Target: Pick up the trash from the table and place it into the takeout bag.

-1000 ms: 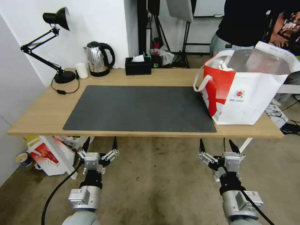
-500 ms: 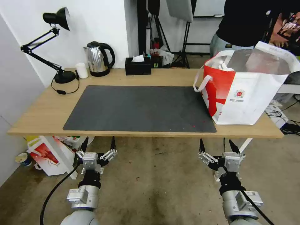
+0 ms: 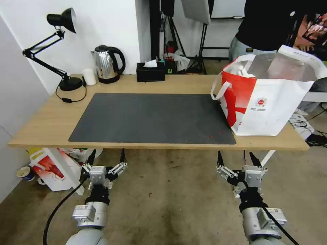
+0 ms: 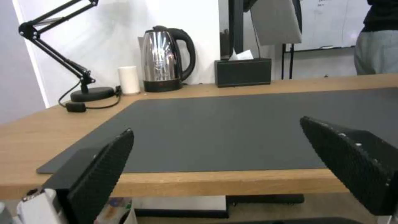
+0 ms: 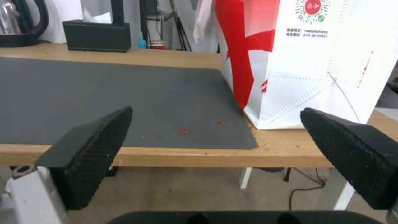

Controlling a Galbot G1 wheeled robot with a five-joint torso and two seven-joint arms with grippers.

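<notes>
Head view: left gripper [image 3: 106, 156] and right gripper [image 3: 236, 157] hang spread wide, empty, below the long light-wood table [image 3: 44, 122]. White-and-red foil-lined takeout bag [image 3: 272, 102] stands at the table's right end; a careless nudge might topple it.

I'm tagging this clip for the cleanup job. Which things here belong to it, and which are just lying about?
Job:
bag
table
left claw, open, below the table edge
right claw, open, below the table edge

Lying about:
lamp
kettle
white cup
tissue box
mat
</notes>
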